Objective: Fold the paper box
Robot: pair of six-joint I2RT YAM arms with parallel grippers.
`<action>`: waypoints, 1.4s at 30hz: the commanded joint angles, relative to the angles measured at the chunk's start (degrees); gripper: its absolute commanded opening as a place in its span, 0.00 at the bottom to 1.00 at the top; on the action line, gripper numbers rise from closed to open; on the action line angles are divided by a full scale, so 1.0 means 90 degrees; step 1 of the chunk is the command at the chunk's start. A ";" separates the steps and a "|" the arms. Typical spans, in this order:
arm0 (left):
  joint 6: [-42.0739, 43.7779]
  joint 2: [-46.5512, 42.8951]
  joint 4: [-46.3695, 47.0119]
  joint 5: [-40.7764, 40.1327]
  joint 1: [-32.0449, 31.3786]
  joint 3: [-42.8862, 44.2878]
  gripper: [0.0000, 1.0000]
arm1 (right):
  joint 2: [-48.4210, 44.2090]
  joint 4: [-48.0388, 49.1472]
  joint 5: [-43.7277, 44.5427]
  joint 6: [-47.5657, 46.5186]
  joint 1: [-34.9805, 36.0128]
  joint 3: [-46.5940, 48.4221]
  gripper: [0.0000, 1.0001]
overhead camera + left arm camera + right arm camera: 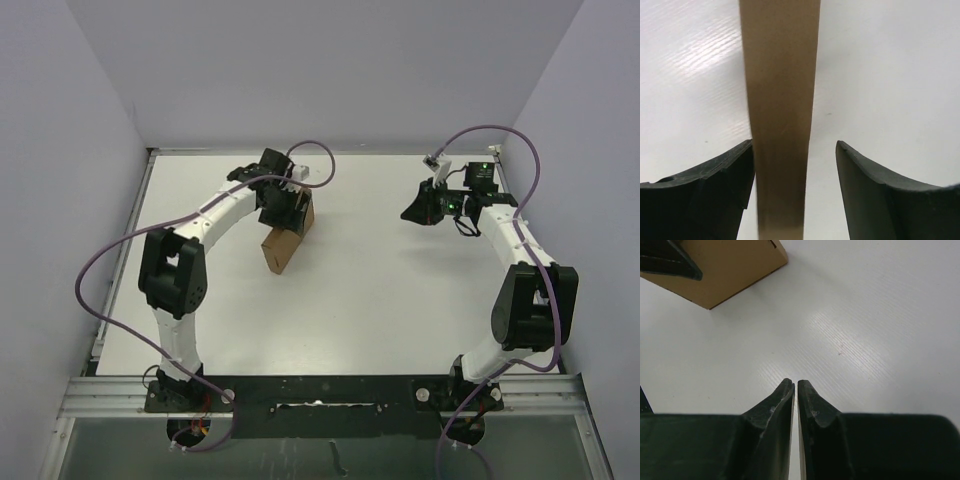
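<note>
The paper box (281,250) is brown kraft cardboard, partly folded, standing on the white table left of centre. My left gripper (287,212) is astride its middle. In the left wrist view an upright cardboard panel (780,100) runs between the fingers of my left gripper (795,147). The left finger touches the panel and the right finger stands apart from it, so the jaws are open around it. My right gripper (412,212) hovers to the right of the box, shut and empty (796,384). The box's corner (735,275) shows at the upper left of the right wrist view.
Grey walls enclose the white table (380,300) at the back and on both sides. Purple cables loop over both arms. A black rail (320,392) runs along the near edge between the arm bases.
</note>
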 commanded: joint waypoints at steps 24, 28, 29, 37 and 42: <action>-0.1257 -0.2332 0.3379 0.1877 -0.0509 -0.2250 0.61 | -0.0345 -0.0136 -0.0407 -0.0351 -0.0114 0.0115 0.12; -0.1333 -0.3071 0.4851 0.1715 -0.0091 -0.3489 0.63 | -0.0560 -0.0509 -0.0375 -0.0931 -0.0125 0.0253 0.20; -0.1503 -0.3257 0.5231 0.1779 0.0109 -0.3822 0.69 | -0.0626 -0.0600 -0.0230 -0.1069 -0.0121 0.0301 0.24; -0.3584 -0.3885 0.6867 0.3889 0.2476 -0.4677 0.98 | -0.1629 -0.0873 0.0988 -0.2596 -0.0127 0.0867 1.00; -0.1905 -0.4606 0.4169 0.2696 0.2827 -0.3337 0.98 | -0.2013 -0.1102 0.1402 -0.1602 -0.0252 0.1992 0.98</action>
